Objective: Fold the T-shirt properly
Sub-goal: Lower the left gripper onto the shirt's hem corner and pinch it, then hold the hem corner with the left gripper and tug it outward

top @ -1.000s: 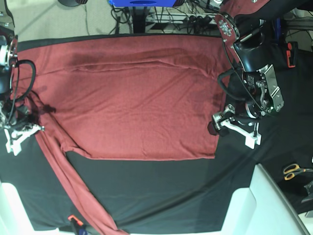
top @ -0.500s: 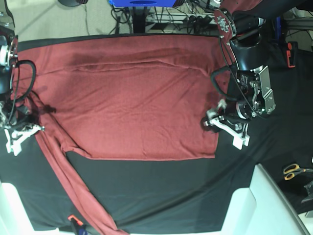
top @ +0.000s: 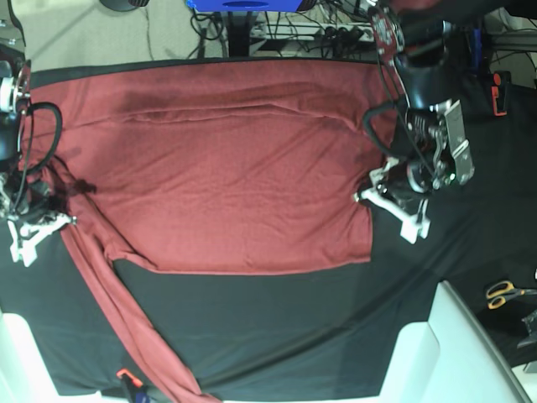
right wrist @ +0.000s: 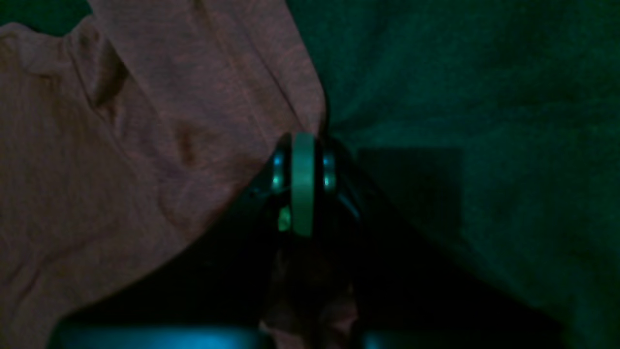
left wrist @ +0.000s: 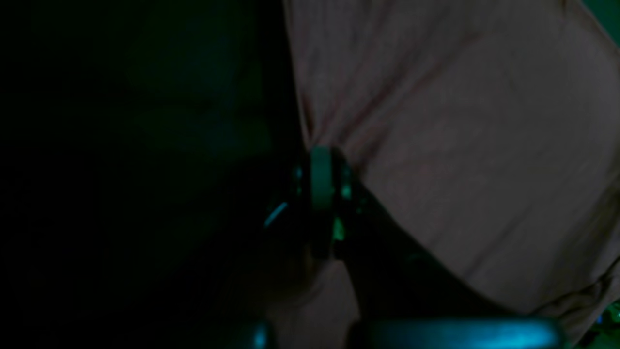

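Both grippers, left [top: 366, 198] & right [top: 60, 220], pinch T-shirt [top: 235, 168] side edges.

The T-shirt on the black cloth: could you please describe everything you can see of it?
The T-shirt is plain brick-red, thin soft knit, with no print. Its body lies spread flat and lightly creased on the black table cloth, and one long sleeve trails toward the near table edge. The left gripper is shut on its side edge, the fabric puckering there; the right gripper is shut on the opposite edge near the sleeve.
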You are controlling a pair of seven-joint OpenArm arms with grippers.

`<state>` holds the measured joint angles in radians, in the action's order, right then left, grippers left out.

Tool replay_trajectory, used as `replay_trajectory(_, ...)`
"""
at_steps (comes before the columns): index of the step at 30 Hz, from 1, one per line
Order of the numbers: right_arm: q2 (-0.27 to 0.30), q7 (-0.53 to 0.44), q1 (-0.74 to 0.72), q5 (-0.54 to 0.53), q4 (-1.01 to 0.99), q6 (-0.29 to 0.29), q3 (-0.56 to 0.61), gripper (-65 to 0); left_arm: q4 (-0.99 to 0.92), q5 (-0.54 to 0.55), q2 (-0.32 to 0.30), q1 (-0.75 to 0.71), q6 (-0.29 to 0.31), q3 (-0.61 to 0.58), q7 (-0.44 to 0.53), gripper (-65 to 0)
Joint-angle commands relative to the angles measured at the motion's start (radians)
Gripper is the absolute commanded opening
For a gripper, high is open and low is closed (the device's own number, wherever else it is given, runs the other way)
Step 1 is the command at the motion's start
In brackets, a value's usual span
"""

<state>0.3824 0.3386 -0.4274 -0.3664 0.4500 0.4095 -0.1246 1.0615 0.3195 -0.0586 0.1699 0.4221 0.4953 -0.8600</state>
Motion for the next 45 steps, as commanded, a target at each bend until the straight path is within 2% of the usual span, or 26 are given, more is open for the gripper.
replay_trajectory(1,0.022,0.0,-0.014,0.002,0.01,-0.001,-0.004,-64.8,0.055,0.008,-0.01,-0.01,0.007,0.001,0.003,-65.0)
replay_trajectory(6,0.02,0.0,-0.009,0.002,0.01,-0.001,-0.005,-64.8,0.138,0.008,-0.013,-0.089,0.007,0.001,-0.023,-65.0)
replay_trajectory(19,0.017,0.0,-0.009,0.002,0.01,-0.001,-0.005,-64.8,0.144,0.005,-0.014,-0.1,0.007,0.001,-0.028,-65.0)
replay_trajectory(20,0.017,0.0,-0.009,0.002,0.01,-0.001,-0.005,-64.8,0.148,0.005,-0.014,-0.102,0.007,0.001,-0.028,-60.7)
replay_trajectory(26,0.017,0.0,-0.009,0.002,0.01,-0.001,-0.004,-64.8,0.262,0.0,-0.016,-0.115,0.005,0.003,-0.071,-23.4)
replay_trajectory(29,0.017,0.0,-0.009,0.002,0.01,-0.001,-0.004,-64.8,0.3,0.0,-0.024,-0.114,-0.001,0.003,-0.077,-12.0)
replay_trajectory(33,0.017,0.0,-0.009,0.002,0.01,-0.001,-0.004,-64.8,0.294,0.007,-0.043,-0.082,-0.127,0.003,-0.071,-9.2)
replay_trajectory(34,0.017,0.0,-0.009,0.002,0.01,-0.001,-0.004,-64.8,0.288,0.005,-0.043,-0.066,-0.136,0.003,-0.071,-9.2)
replay_trajectory(38,0.017,0.0,-0.009,0.002,0.01,-0.001,-0.002,-64.8,0.217,-0.001,-0.063,0.01,-0.137,0.001,-0.071,-9.2)
replay_trajectory(42,0.017,0.0,-0.008,0.002,0.01,-0.001,-0.002,-64.8,0.064,-0.001,-0.096,0.105,-0.137,-0.005,-0.067,-9.2)
replay_trajectory(45,0.019,0.0,-0.008,0.002,0.01,-0.001,-0.002,-64.8,-0.051,-0.003,-0.102,0.164,-0.137,-0.002,-0.018,-9.2)
